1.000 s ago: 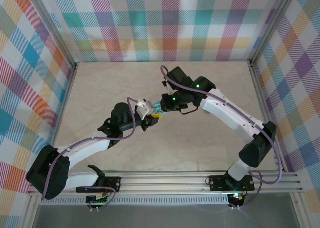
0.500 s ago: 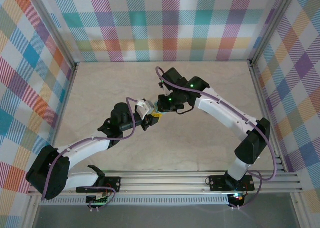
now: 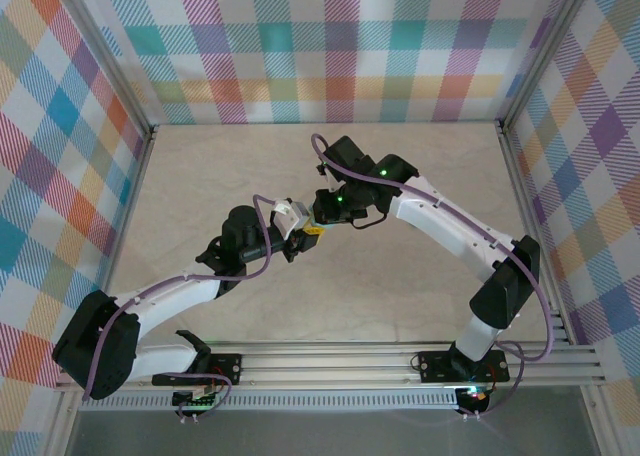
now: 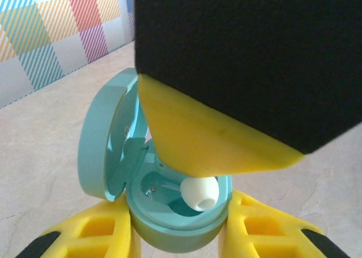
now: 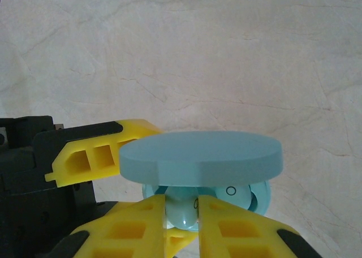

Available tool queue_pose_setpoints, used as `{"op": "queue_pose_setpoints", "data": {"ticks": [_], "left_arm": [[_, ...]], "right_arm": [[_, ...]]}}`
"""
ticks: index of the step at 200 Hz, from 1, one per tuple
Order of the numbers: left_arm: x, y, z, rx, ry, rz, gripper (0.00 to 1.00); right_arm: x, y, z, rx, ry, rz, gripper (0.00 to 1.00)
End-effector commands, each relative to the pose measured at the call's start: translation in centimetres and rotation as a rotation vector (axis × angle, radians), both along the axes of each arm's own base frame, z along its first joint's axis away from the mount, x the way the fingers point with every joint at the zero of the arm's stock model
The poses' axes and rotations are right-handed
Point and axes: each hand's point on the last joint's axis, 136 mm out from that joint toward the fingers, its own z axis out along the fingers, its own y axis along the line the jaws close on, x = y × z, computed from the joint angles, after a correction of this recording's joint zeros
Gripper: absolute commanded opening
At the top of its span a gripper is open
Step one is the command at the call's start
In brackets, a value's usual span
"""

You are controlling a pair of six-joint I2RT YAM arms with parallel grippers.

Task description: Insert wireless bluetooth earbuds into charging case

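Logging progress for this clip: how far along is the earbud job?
Done: case is open, lid up, gripped by the left hand. In hand: the right hand pinches an earbud, its tip down in one socket, not clearly seated. Left: release it and likely close the lid; the other socket already holds an earbud.

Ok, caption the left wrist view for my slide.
Left gripper holds the open charging case while the right gripper holds an earbud at its well.
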Motion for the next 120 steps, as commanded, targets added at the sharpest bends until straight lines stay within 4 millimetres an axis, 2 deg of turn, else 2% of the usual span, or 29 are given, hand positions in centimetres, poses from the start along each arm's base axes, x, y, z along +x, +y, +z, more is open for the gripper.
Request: {"op": "queue_pose_setpoints", "data": {"ticks": [1, 42, 120], "left_arm": [[-0.8, -0.4, 1.9, -0.046, -0.044, -0.027, 0.0], [-0.9, -0.3, 1.5, -0.035, -0.039, -0.021, 0.0], [-1.0, -0.2, 1.3, -0.026, -0.039, -0.024, 0.0]], "right_arm": [[-0.3, 0.2, -1.1, -0.017, 0.029, -0.001, 0.23], [-0.6, 0.2, -1.2, -0.016, 0.04, 0.001, 0.3], [-0.7, 0.4, -0.1, 0.016, 0.028, 0.002, 0.33]]}}
